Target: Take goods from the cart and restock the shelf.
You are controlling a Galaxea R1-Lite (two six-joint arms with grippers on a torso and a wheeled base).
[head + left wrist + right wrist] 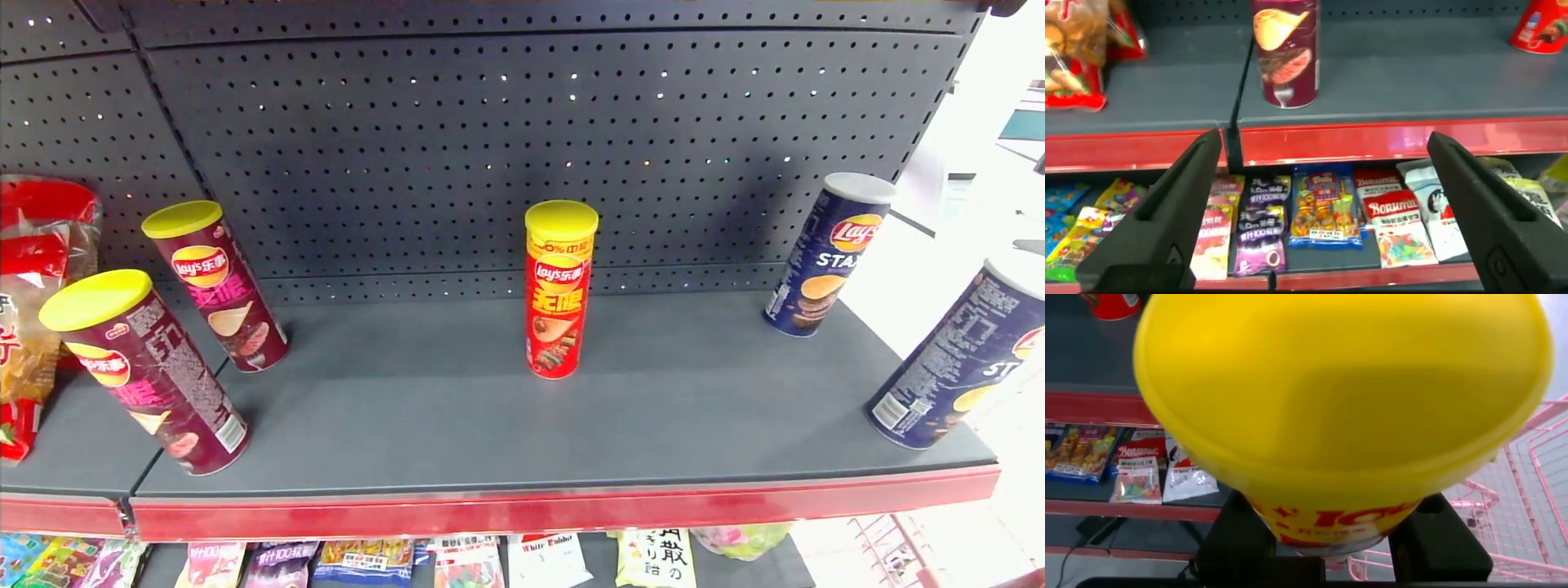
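Now the right gripper's (1331, 551) fingers (1241, 547) are clamping a yellow-lidded red cardboard tube (1339, 400), lid toward the wrist; the grey shelf (424, 425) is lying ahead. The left gripper's (1323, 147) fingers (1167, 212) are standing apart.

Yellow-lidded red can (1343, 400), clamped in right claw (1331, 547)

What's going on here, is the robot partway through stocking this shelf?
The right gripper is shut on a yellow-lidded can, held near the pink cart. The left gripper is open and empty, facing the shelf's red front edge. On the shelf five cans stand with wide gaps: maroon cans at the left, a red can in the middle and dark blue cans at the right.
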